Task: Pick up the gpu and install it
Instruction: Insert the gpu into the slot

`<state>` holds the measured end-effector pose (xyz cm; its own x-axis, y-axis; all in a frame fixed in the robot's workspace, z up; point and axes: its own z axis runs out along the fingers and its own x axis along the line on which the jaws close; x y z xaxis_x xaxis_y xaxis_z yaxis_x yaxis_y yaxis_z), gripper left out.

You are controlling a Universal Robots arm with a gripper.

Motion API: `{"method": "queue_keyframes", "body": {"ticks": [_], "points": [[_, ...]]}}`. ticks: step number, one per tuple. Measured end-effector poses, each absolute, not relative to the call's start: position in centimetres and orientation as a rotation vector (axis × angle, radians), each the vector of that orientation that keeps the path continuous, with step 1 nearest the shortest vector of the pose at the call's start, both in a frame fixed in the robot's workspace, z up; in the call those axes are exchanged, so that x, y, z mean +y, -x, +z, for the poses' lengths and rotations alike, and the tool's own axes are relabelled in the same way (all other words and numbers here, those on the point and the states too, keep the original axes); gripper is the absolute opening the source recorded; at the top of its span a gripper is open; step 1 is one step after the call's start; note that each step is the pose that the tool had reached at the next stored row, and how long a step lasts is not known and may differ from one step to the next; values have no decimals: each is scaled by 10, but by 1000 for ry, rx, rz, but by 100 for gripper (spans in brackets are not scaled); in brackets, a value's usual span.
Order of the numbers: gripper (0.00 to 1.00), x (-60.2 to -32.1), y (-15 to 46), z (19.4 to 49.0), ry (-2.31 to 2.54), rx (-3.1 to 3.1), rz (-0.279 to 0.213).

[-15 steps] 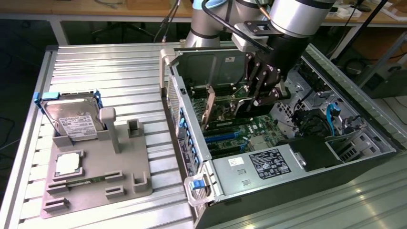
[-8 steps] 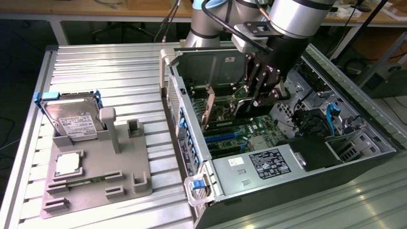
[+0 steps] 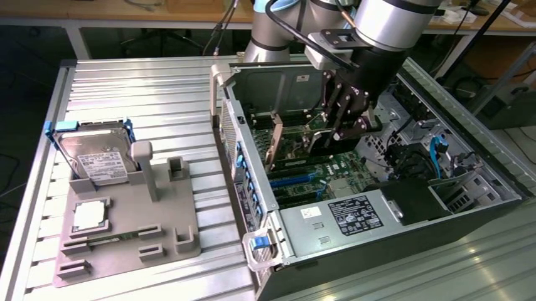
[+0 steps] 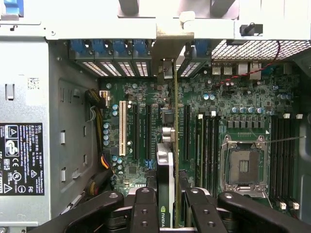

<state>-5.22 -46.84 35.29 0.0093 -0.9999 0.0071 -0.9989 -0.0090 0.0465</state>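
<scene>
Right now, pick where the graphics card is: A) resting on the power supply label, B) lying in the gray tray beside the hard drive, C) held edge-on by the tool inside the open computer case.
C: the tool grips the graphics card edge-on over the motherboard slots inside the computer case.

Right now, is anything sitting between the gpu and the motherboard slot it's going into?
Nothing visible does. The gripper holds the gpu edge-on inside the open computer case, its metal bracket up against the rear slot openings. The motherboard beside the card shows bare expansion slots; the slot directly under the card is hidden by it.
</scene>
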Motion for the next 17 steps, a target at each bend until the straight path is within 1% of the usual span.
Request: {"method": "queue_keyframes", "body": {"ticks": [17], "points": [[27, -468, 52, 349, -2204, -2184, -43]]}}
